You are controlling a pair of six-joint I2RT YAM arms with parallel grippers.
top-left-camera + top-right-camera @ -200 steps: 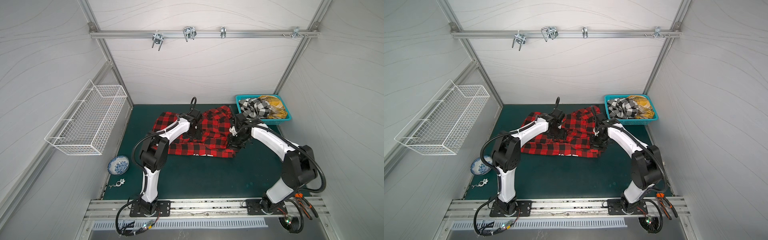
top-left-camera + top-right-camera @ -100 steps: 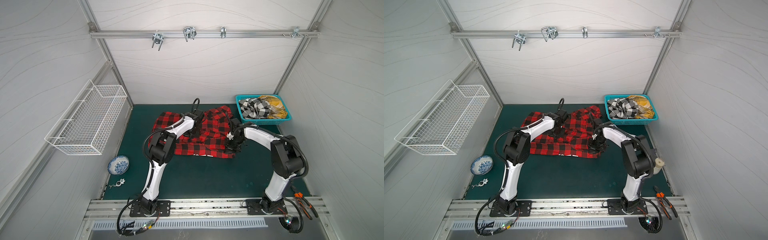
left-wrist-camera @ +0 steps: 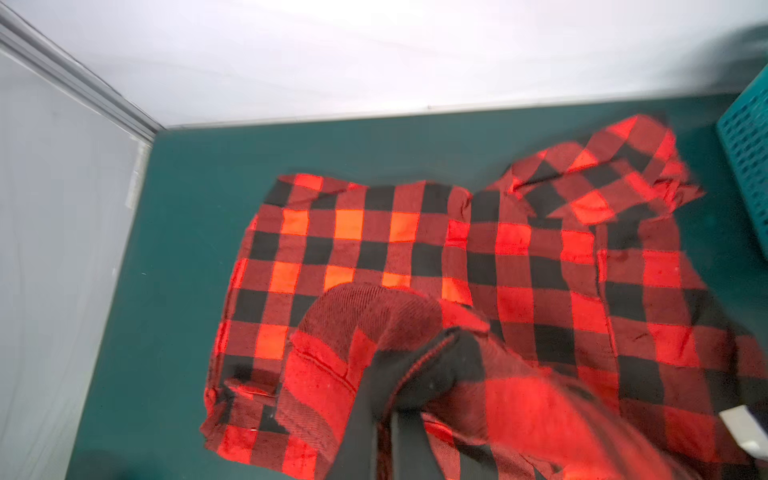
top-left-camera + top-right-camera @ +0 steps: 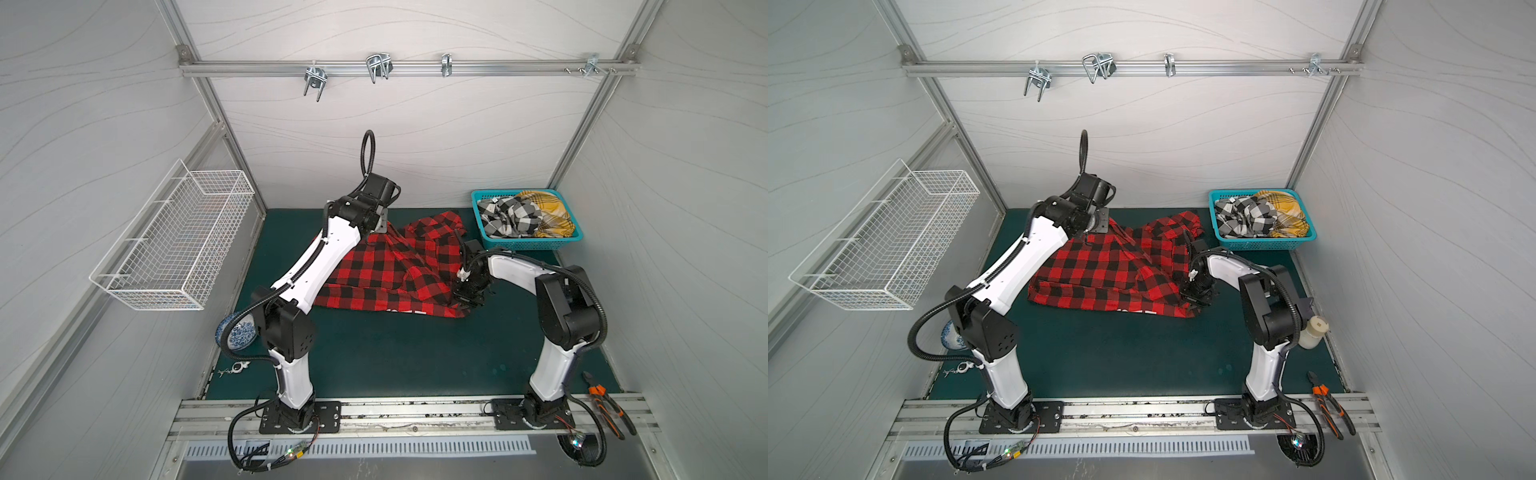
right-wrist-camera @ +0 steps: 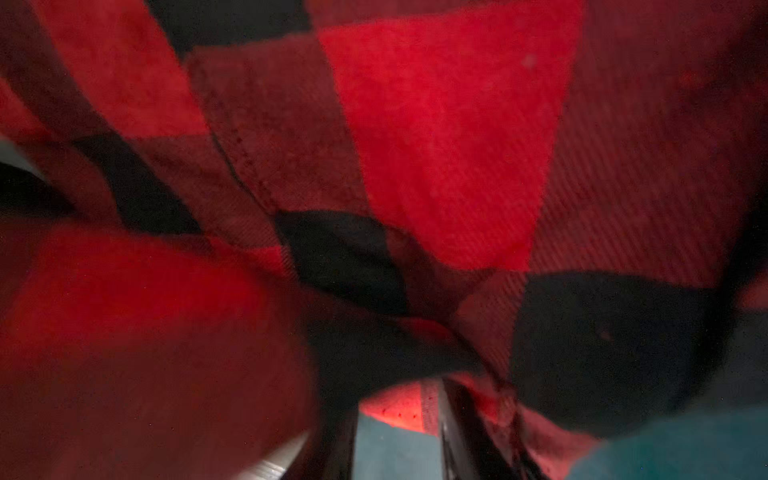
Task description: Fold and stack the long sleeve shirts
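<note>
Risen, left hand (image 3: 388, 415) pinches red plaid shirt (image 4: 374, 270) by a sleeve; right hand (image 4: 467, 297): cannot tell; front mat (image 4: 395, 353) open.

The green table (image 4: 395, 357) held a red shirt (image 4: 374, 270), right at the jaws of the left gripper (image 3: 390, 432) and right gripper (image 5: 397, 440). A blue-green basket (image 4: 528, 245) sat near the right jaws.
</note>
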